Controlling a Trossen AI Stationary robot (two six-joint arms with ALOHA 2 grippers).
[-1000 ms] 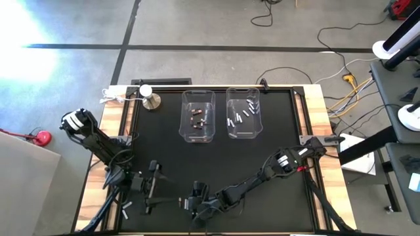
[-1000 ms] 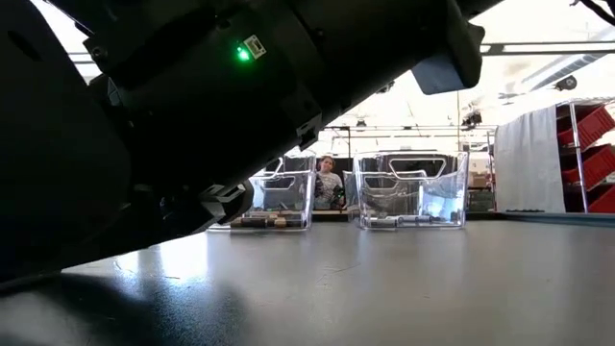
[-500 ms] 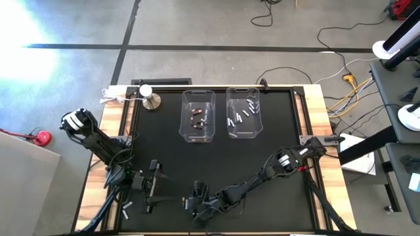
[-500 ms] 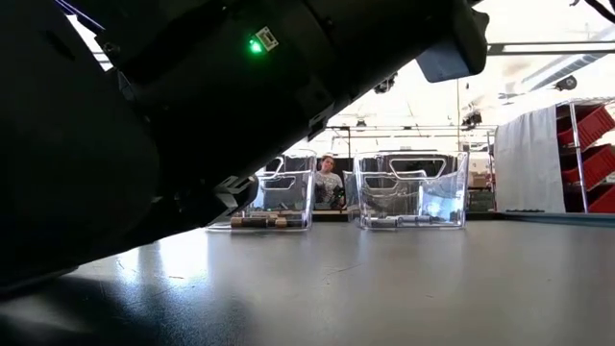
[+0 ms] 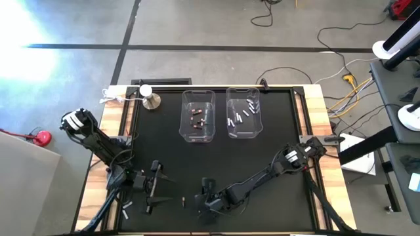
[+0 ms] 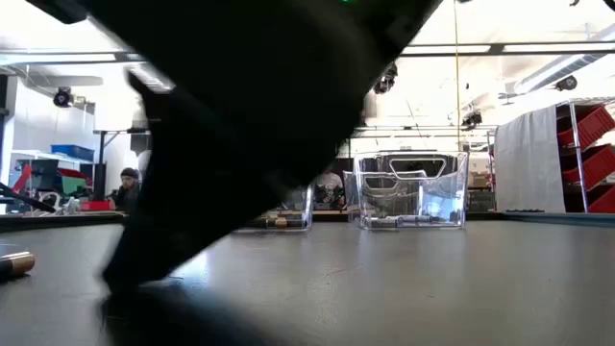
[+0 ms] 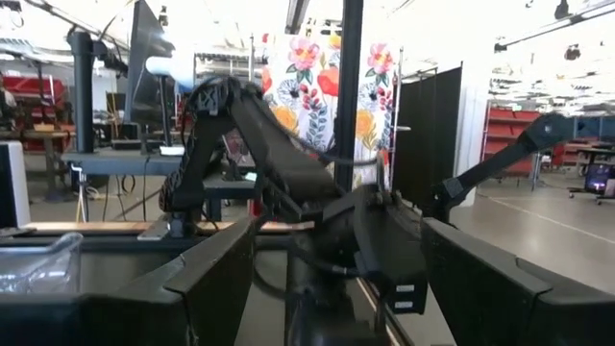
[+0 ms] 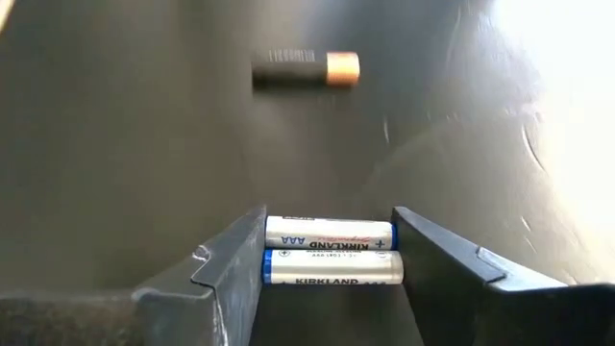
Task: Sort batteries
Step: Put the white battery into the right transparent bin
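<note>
White cells, two side by side, sit pinched between the right tool's fingers low over the black surface. One dark copper-tipped battery lies loose nearby. Left tool waits, spread wide, near the front edge.

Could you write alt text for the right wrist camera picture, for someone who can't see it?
Two white batteries lie side by side between the right pincer's two dark fingers, low over a dark table. Farther off, a black battery with a copper end lies alone on the table.
</note>
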